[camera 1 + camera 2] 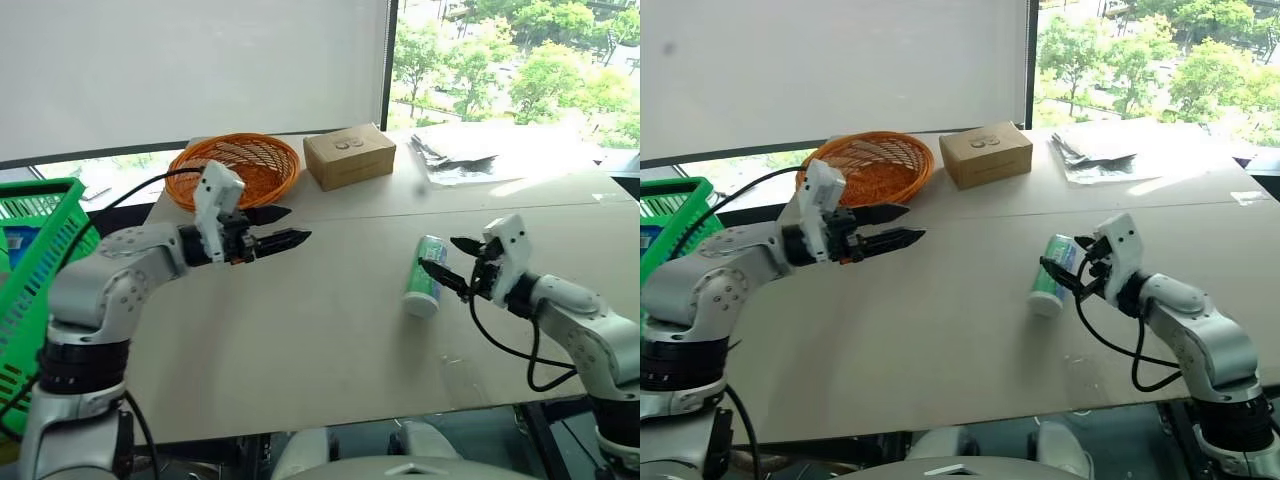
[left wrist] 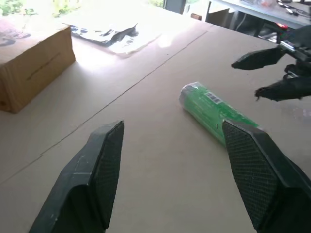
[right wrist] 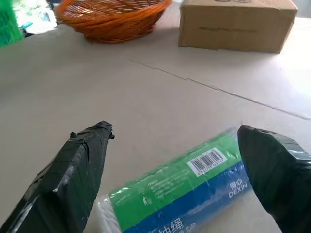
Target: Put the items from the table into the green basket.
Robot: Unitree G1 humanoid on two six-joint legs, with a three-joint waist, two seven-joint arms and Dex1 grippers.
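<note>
Left eye view: the green-and-white can (image 1: 424, 276) lies on its side on the table (image 1: 300, 330), right of middle, white end toward the near edge. The right gripper (image 1: 448, 262) sits just beside the can's right flank, fingers spread, nothing between them; contact with the can cannot be made out. The left gripper (image 1: 282, 226) hangs over the table's left part, fingers parted and empty, well apart from the can. The orange wicker basket (image 1: 236, 167) and the brown cardboard box (image 1: 349, 155) stand along the far edge; a crumpled silvery bag (image 1: 455, 157) lies toward the far right corner. The green basket (image 1: 35, 280) stands off the table's left edge, cut by the frame.

Right eye view: same layout. A white blind covers the window behind; trees show at upper right.

Left wrist view: the can lies between and beyond the two spread fingers (image 2: 99, 167), nearer one of them, its near end covered by that finger. The right gripper's black tips show past it. A panel seam (image 2: 126, 92) runs across the tabletop toward the box.

Right wrist view: the can lies crosswise just ahead of the open fingers (image 3: 73, 170), barcode up, blue band and "DEXIN" lettering on its side. One end is cut by the frame edge.
</note>
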